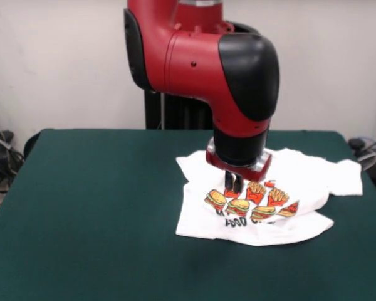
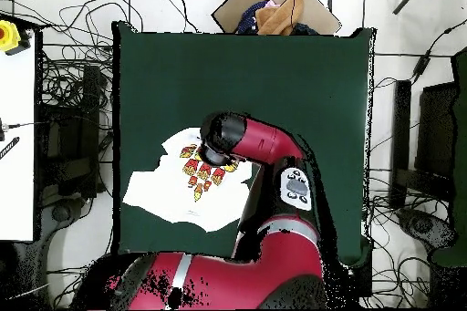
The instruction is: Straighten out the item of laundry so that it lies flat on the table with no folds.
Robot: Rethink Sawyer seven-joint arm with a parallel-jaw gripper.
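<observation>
From the front I see my gripper (image 1: 234, 183) just above the T-shirt (image 1: 269, 200), over the print; whether its fingers are apart or closed, I cannot tell. Overhead, the arm's wrist hides the gripper, but shows the rumpled shirt (image 2: 173, 189) lying at the table (image 2: 274, 79) edge.

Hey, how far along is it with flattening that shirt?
Not finished. The T-shirt lies on the table partly spread, print facing up, but its lower text is folded under and the edges are rumpled. The gripper is just above the cloth, over the print. Smoothing out those folds is left.
</observation>
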